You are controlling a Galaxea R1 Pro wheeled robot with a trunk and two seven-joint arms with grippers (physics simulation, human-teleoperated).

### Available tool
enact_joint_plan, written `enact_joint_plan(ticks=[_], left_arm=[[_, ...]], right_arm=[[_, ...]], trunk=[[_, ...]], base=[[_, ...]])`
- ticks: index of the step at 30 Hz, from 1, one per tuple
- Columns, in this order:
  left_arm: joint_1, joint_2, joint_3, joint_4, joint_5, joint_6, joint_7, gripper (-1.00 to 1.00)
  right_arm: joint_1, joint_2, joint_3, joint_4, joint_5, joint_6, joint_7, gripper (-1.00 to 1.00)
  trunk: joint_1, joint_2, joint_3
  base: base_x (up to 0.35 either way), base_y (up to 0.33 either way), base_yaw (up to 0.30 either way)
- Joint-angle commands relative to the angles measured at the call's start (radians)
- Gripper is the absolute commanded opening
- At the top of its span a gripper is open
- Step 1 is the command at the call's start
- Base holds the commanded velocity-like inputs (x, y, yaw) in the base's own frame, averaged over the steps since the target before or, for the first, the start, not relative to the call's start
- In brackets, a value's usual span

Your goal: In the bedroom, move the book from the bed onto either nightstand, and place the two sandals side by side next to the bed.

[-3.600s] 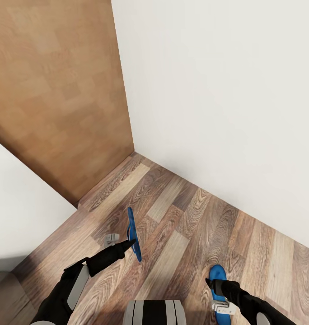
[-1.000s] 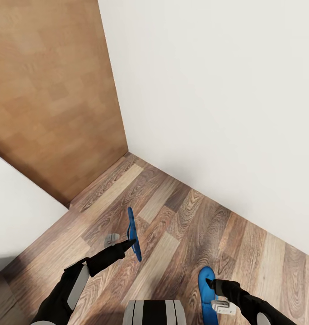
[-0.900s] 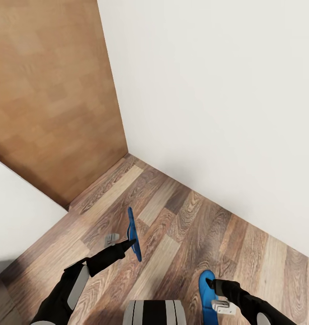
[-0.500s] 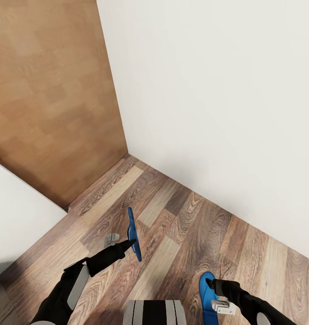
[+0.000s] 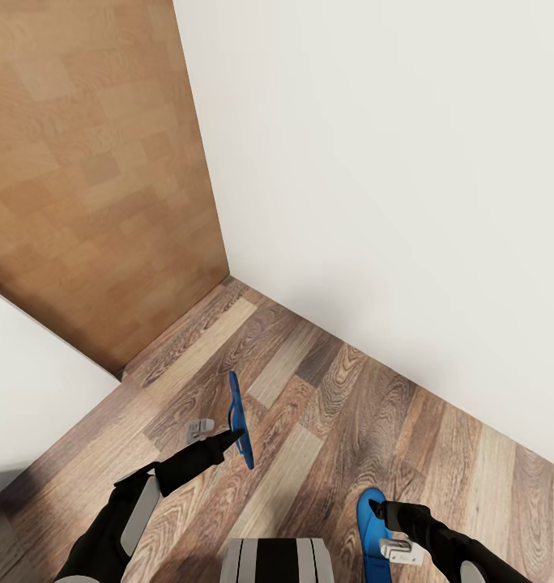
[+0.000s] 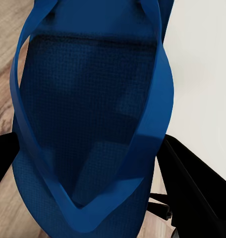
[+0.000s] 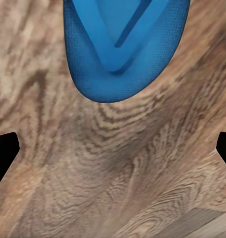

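Gripping one sandal [image 5: 240, 419] edge-up — left tool [image 5: 228, 440] clamped on it, right tool [image 5: 377, 510] spread apart, over second sandal [image 5: 368, 534] on floor [image 5: 326, 405].

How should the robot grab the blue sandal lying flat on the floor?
Probably from straight above, by the raised V strap. The sandal lies flat, sole down on the floor, so its thin edges leave little to pinch; the open right pincer is close by.
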Motion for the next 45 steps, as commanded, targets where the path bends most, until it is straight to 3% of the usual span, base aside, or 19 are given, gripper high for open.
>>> enact_joint_plan(ticks=[1,15,45], left_arm=[[0.0,-0.001,0.003,0.0,0.004,0.009,-0.004,-1.0],[0.0,-0.001,0.003,0.0,0.004,0.01,-0.004,-1.0],[0.0,-0.001,0.003,0.0,0.004,0.011,-0.004,-1.0]], right_arm=[[-0.001,-0.001,0.002,-0.001,0.011,-0.002,-0.004,1.0],[0.0,-0.001,0.002,-0.001,0.011,-0.002,-0.004,1.0],[0.0,-0.001,0.002,-0.001,0.011,-0.002,-0.005,1.0]], trunk=[[0.0,0.0,-0.001],[0.0,0.0,-0.001],[0.013,-0.007,-0.117]], base=[[0.0,0.0,0.0],[0.0,0.0,0.0],[0.0,0.0,0.0]])
